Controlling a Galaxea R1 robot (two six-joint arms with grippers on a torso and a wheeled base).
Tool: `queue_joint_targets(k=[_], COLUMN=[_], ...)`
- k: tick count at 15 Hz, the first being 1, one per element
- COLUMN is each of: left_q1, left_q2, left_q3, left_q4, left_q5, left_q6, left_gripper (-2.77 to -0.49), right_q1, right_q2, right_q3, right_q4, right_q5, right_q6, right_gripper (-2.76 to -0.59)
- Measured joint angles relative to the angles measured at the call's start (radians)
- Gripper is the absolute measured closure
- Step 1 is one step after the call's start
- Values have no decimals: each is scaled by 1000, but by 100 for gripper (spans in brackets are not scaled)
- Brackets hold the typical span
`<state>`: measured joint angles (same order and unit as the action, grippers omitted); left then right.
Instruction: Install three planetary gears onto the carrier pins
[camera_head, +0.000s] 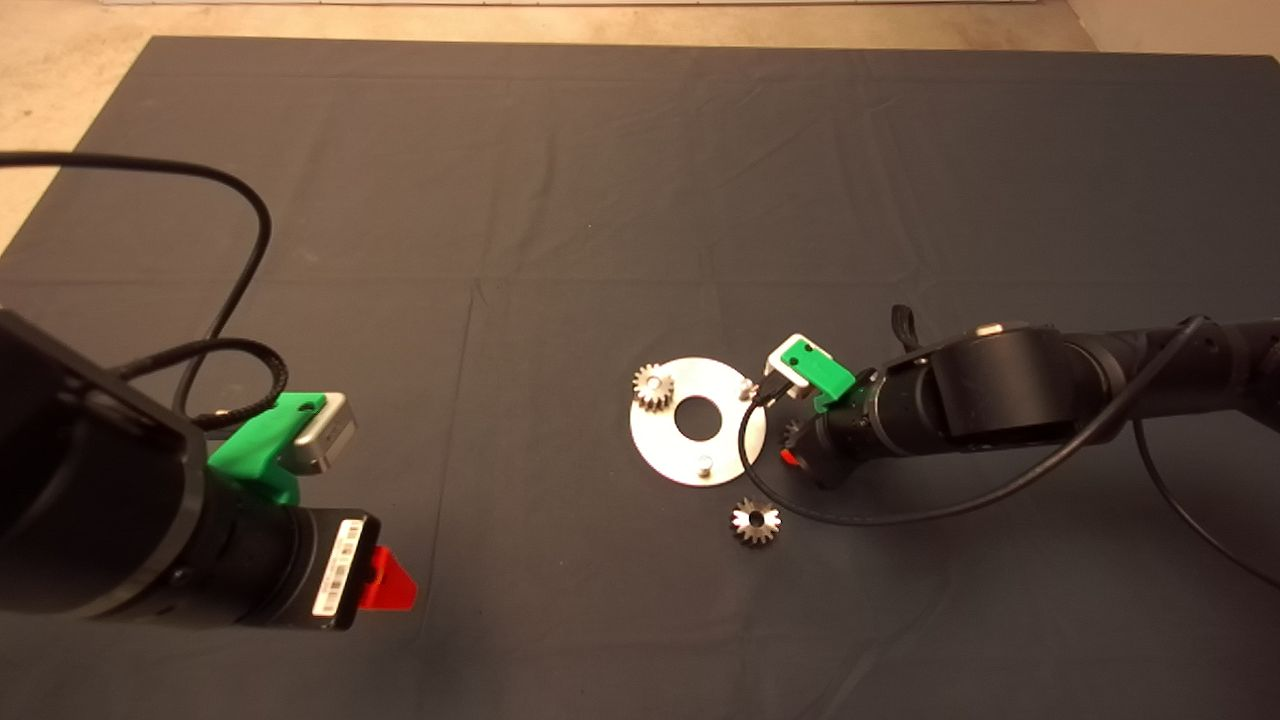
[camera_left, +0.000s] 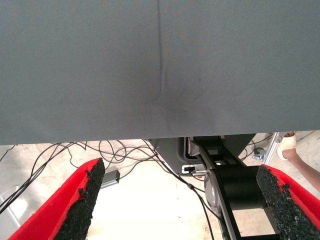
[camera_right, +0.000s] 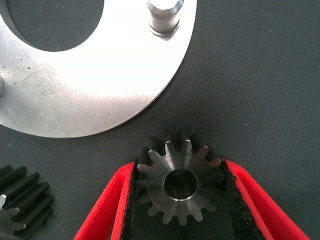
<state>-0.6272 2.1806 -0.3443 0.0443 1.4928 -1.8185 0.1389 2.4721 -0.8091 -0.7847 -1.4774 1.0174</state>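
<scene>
The round silver disc (camera_head: 672, 450) lies at mid-mat with its carrier pins upright. One planetary gear (camera_head: 653, 386) sits on the far-left pin. Two pins (camera_head: 746, 388) (camera_head: 705, 464) are bare. My right gripper (camera_head: 792, 445) is low on the mat just off the disc's right rim. Its pads (camera_right: 131, 200) press both sides of a second planetary gear (camera_right: 180, 185), which lies flat near the disc (camera_right: 100, 90) and a bare pin (camera_right: 164, 17). A third gear (camera_head: 756, 521) (camera_right: 20, 202) lies loose in front of the disc. The left gripper (camera_head: 390, 582) (camera_left: 181, 167) is parked open at the lower left.
A black cable (camera_head: 900, 515) loops from the right arm across the mat beside the loose gear. The left wrist view shows the mat's edge (camera_left: 160, 137), floor cables and a person's leg (camera_left: 300, 162) beyond it.
</scene>
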Motion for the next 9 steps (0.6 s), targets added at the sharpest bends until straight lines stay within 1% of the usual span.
queue_joint_targets(k=[2, 4, 5, 6, 7, 8, 9], left_q1=[0, 0, 0, 0, 0, 0, 0], left_q2=[0, 2, 3, 3, 3, 4, 5], left_q3=[0, 0, 0, 0, 0, 0, 0], left_q4=[0, 0, 0, 0, 0, 0, 0], left_q5=[0, 0, 0, 0, 0, 1, 1], left_q6=[0, 0, 0, 0, 0, 0, -1], left_gripper=[-217, -217, -217, -217, -217, -217, -217], right_q1=[0, 2, 6, 17, 36, 63, 89], right_q2=[0, 2, 4, 4, 2, 2, 2], right_q3=[0, 0, 0, 0, 0, 0, 0], right_q4=[0, 3, 3, 3, 3, 3, 4], right_q5=[-3, -22, -32, -49, -53, -56, -55], right_q6=[1, 11, 25, 33, 37, 47, 53], right_gripper=[-109, -109, -109, -109, -109, -108, -108])
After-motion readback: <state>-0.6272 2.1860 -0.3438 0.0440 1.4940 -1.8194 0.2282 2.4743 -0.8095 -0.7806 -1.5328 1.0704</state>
